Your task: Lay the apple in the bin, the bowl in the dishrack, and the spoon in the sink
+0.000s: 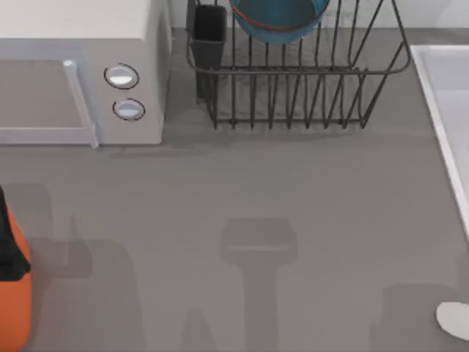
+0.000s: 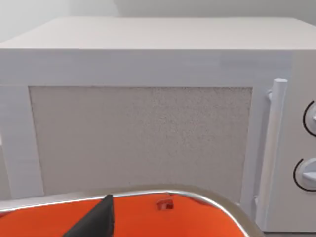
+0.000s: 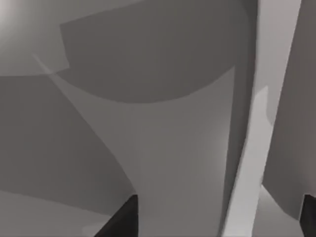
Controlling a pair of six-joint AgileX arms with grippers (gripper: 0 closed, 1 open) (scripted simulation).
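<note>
Bowl (image 1: 278, 18), teal-blue inside with reddish-brown band, sits in black wire dishrack (image 1: 308, 88), beside dark square utensil cup (image 1: 210, 37). Orange bin (image 1: 13, 293), rounded, black part on top, at table's left edge; left wrist view shows small red mark on it. White oval spoon (image 1: 456, 320) end lies on grey table near bottom right. Pale sink (image 1: 447, 110) rim at right. Boxy white microwave (image 1: 80, 66) top left. Gripper fingers: cannot tell either.
</note>
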